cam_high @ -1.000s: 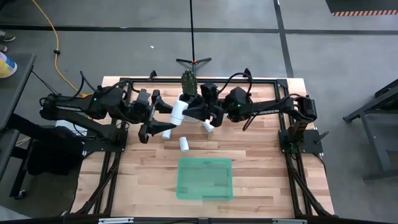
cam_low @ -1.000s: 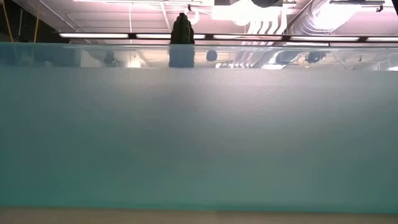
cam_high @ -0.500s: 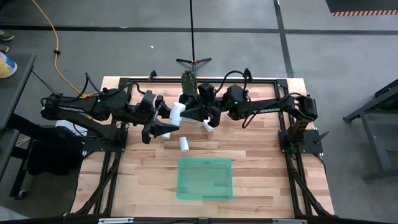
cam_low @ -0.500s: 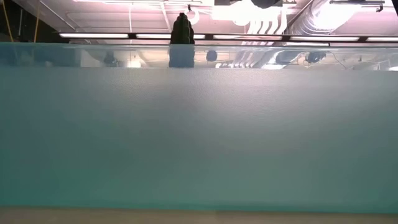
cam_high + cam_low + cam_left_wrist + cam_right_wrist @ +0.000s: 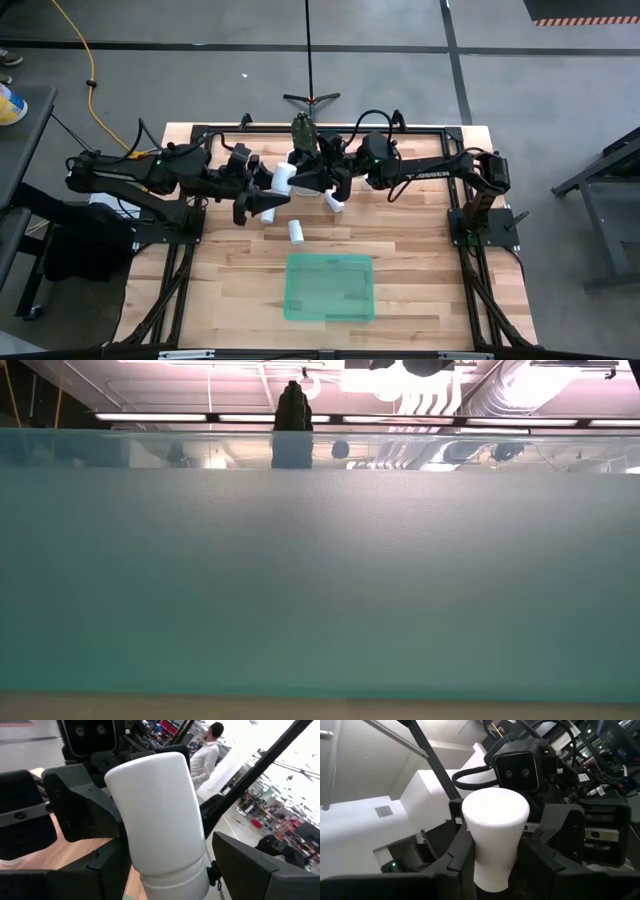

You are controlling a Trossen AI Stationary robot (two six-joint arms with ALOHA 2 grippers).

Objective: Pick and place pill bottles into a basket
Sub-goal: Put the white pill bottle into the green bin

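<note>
1. Right, the action is on one pill bottle (image 5: 283,178), a white cylinder held in the air at the far side of the table (image 5: 420,250), caught between the two claws.
2. The right gripper (image 5: 306,181) is clamped onto it. In the right wrist view the bottle fills the space between the dark fingers (image 5: 456,862), with both pads pressed to its sides.
3. The left gripper (image 5: 270,198) faces the right one from the other side, with its jaws spread around the same bottle. In the left wrist view one finger (image 5: 250,867) stands clear of the white wall, so this is a loose straddle and not a squeeze.
4. Just beside the right claw, on the side nearer the basket, a second bottle (image 5: 337,203) lies on the wood.
5. Just under the left claw a third bottle (image 5: 266,215) pokes out, partly hidden by the fingers.
6. A fourth bottle (image 5: 297,231) rests between both claws and the basket, untouched.
7. The basket (image 5: 330,287), a green translucent tray, sits well away from both claws on the near half of the table. I can see no bottle in it from above. In the low view its wall (image 5: 320,580) blocks almost everything.
8. Behind the claws, the cactus pot (image 5: 303,130) stands at the far edge.
9. A person in a white shirt (image 5: 206,755) stands in the room beyond.
</note>
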